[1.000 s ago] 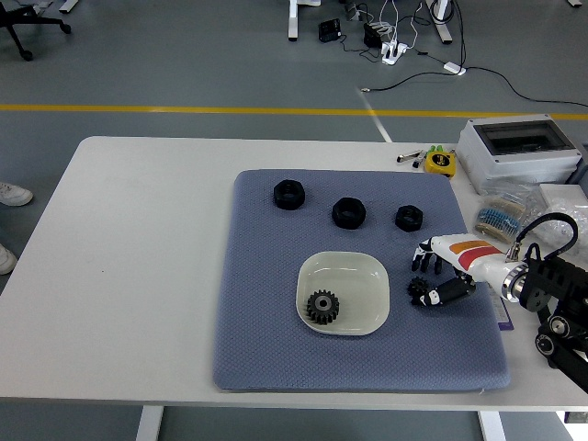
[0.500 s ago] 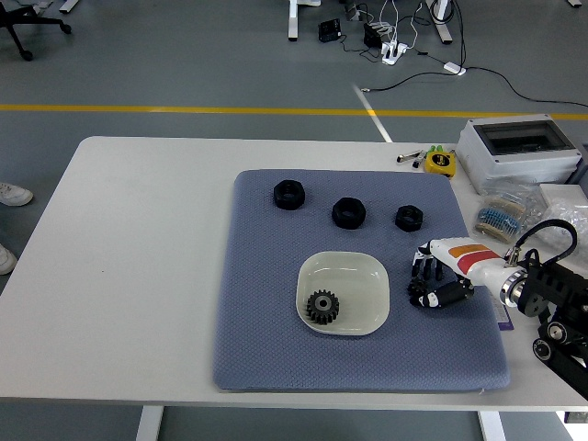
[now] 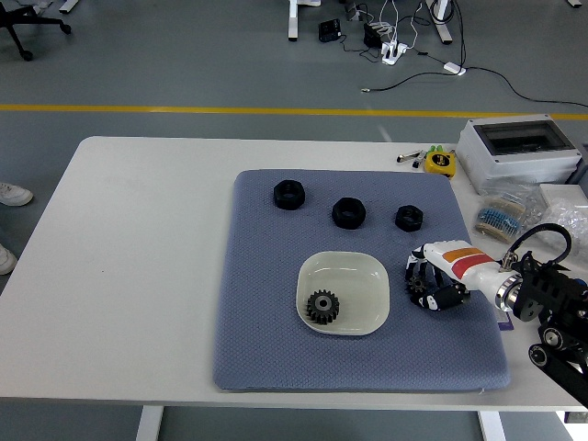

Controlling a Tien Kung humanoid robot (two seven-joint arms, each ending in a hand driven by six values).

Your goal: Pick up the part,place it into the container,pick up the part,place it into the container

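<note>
A white bowl [image 3: 366, 272] sits on the blue-grey mat [image 3: 266, 303] with one black gear [image 3: 322, 306] lying in it. Just right of the bowl, my right hand [image 3: 424, 286] reaches in from the right edge. Its fingers [image 3: 413, 273] curl down around a second small black gear [image 3: 422, 286], which is low over the mat and partly hidden by the hand. Three black nut-like parts lie in a row at the mat's far side: one at the left [image 3: 288, 194], one in the middle [image 3: 348, 212], one at the right [image 3: 409, 218]. My left arm is out of view.
A grey electrical box [image 3: 519, 152] stands at the table's far right. A yellow tape measure [image 3: 441, 162] and pens lie beside it, and plastic bags of small parts [image 3: 505, 219] are near my right arm. A person's shoes show at the left edge.
My right hand has slid a little left toward the bowl, and its fingers have curled in tighter around the small gear. The other parts have not moved.
</note>
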